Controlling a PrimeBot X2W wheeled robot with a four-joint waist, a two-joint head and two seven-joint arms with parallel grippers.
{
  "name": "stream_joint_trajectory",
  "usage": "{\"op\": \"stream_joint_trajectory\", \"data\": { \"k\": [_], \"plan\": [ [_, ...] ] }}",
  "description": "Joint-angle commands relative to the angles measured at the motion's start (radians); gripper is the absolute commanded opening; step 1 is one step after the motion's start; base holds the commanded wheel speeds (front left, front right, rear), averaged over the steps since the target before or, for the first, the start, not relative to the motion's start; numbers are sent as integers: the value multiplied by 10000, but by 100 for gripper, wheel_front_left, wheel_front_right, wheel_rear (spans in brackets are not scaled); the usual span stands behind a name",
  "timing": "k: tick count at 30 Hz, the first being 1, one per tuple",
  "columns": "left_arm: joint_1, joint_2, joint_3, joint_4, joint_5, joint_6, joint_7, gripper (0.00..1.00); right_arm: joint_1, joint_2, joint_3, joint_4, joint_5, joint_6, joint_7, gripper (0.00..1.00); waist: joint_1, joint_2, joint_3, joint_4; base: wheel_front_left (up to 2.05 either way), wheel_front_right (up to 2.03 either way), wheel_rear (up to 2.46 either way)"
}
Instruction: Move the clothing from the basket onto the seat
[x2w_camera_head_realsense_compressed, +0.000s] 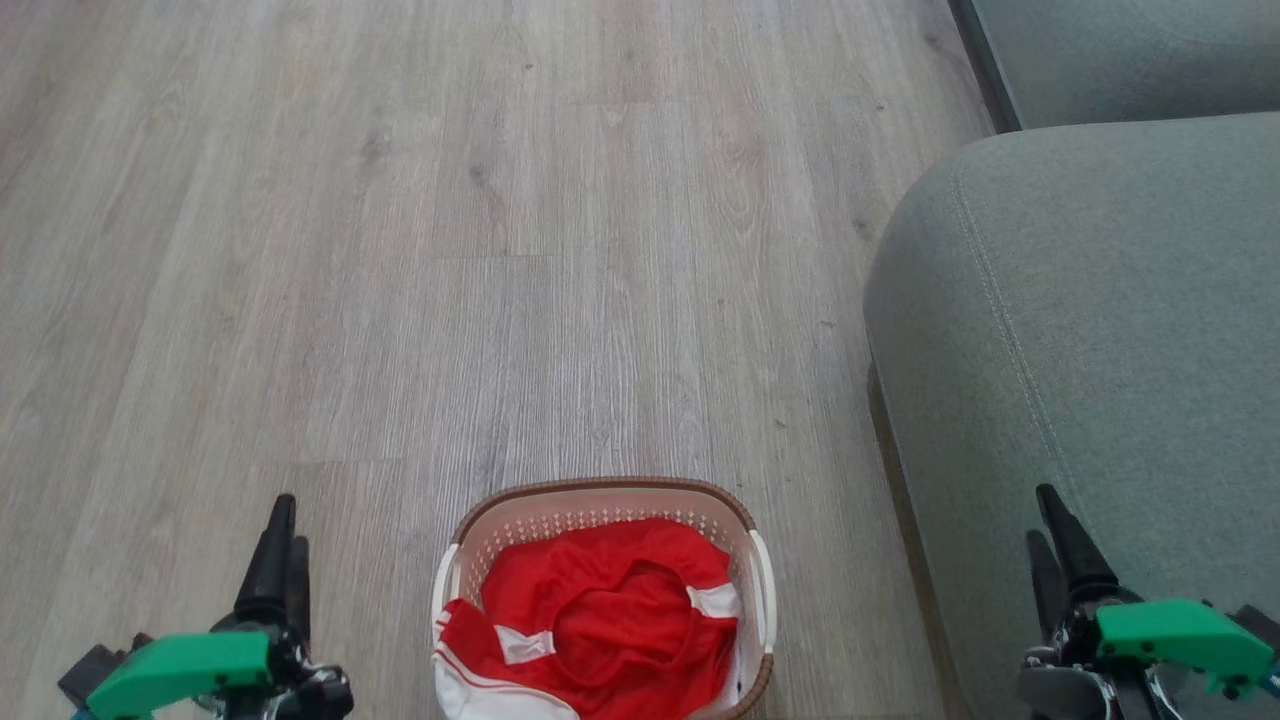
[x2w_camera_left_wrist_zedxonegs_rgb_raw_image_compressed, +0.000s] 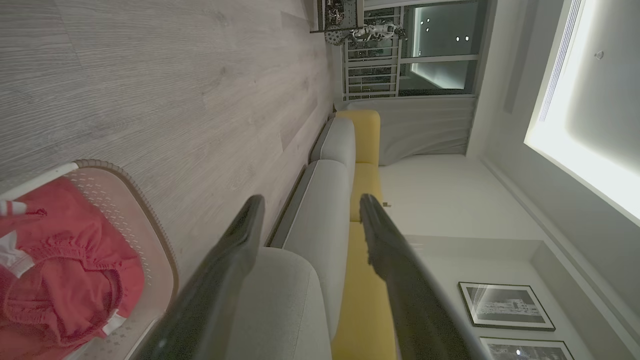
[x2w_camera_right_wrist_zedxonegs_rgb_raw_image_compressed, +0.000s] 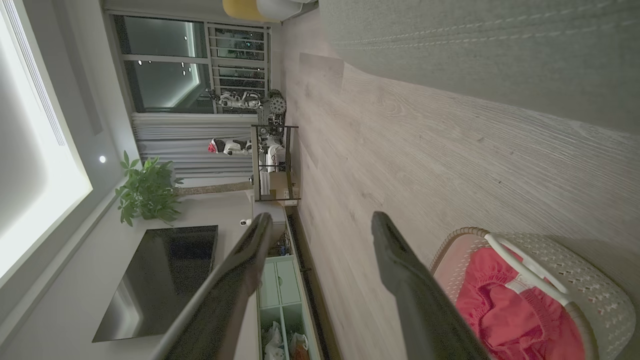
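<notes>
Head view: basket on the wood-plank floor, bottom centre. Red clothing heaped inside, a white-banded edge draped over the near-left rim. Seat to the right, apart from the basket. Left end effector at lower left, above the floor. Right end effector at lower right, seen against the seat.

Left wrist view: jaws spread wide, nothing held. Basket with clothing at lower left.

Right wrist view: jaws spread wide, nothing held. Basket at lower right, seat along the top.
</notes>
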Motion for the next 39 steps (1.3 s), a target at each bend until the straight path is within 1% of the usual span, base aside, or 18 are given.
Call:
{"op": "stream_joint_trajectory", "data": {
  "k": [1, 11, 24, 30, 35, 39],
  "plan": [
    [-306, 97, 56, -398, 119, 43, -71, 100, -418, -56, 19, -376, -116, 19, -62, 100, 0, 0, -1, 1, 0, 0, 0],
    [-238, 109, -92, -1048, 1472, 330, -393, 100, -396, -63, 69, -877, -1347, 27, -386, 100, 0, 0, -26, 20, 0, 0, 0],
    [-121, 123, -311, -1623, 3353, 714, -773, 100, -348, -71, 466, -1452, -3638, 36, -770, 100, 0, 0, -37, 41, 0, 0, 0],
    [-22, 130, -479, -1797, 4519, 826, -948, 100, -310, -75, 648, -1594, -4650, 41, -946, 100, 0, 0, -42, 49, 0, 0, 0],
    [50, 135, -697, -1901, 5792, 824, -1095, 100, -299, -78, 780, -1672, -5376, 44, -1094, 100, 0, 0, -48, 46, 0, 0, 0],
    [113, 140, -827, -1959, 6524, 900, -1212, 100, -289, -80, 879, -1704, -5895, 47, -1212, 100, 0, 0, -54, 42, 0, 0, 0]
  ]
}}
